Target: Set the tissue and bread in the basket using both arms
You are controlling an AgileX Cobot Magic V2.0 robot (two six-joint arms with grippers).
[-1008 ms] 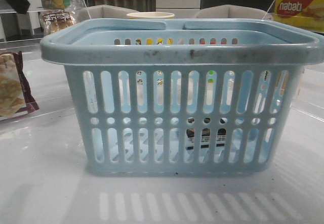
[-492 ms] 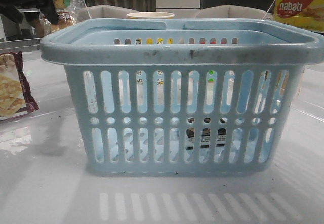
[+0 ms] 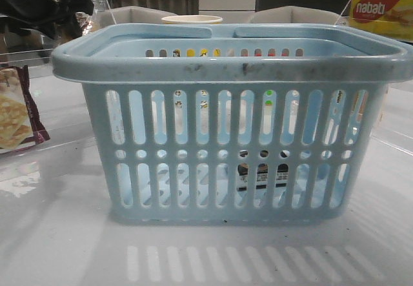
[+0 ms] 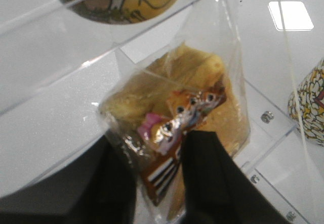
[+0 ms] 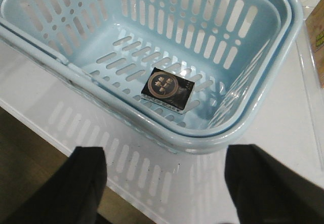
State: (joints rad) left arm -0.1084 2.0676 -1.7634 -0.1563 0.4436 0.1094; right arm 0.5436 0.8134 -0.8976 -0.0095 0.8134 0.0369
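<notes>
The large light-blue plastic basket [image 3: 226, 121] with slotted sides, a row of round holes and a thick rim stands on the glossy white table [image 3: 58, 234]. On its floor lies the tissue [image 5: 168, 86], a small flat black pack with a round printed label; in the front view it shows through the lower slots, right of centre. The right gripper [image 5: 164, 183] hangs above the table just outside the basket's near rim, its dark fingers [image 5: 81, 183] spread wide with nothing between them. The left gripper [image 4: 161, 178] is at the far left behind the basket, by a clear acrylic shelf [image 4: 61, 77]. Its fingers [image 4: 212, 178] are closing on the lower edge of the bread [image 4: 177, 118], a clear plastic packet of golden-brown buns with a dark label strip. A maroon-edged packet of pale square crackers [image 3: 16, 108] lies on the table at the left, and a yellow "nabati" box [image 3: 382, 8] sits at the far right.
</notes>
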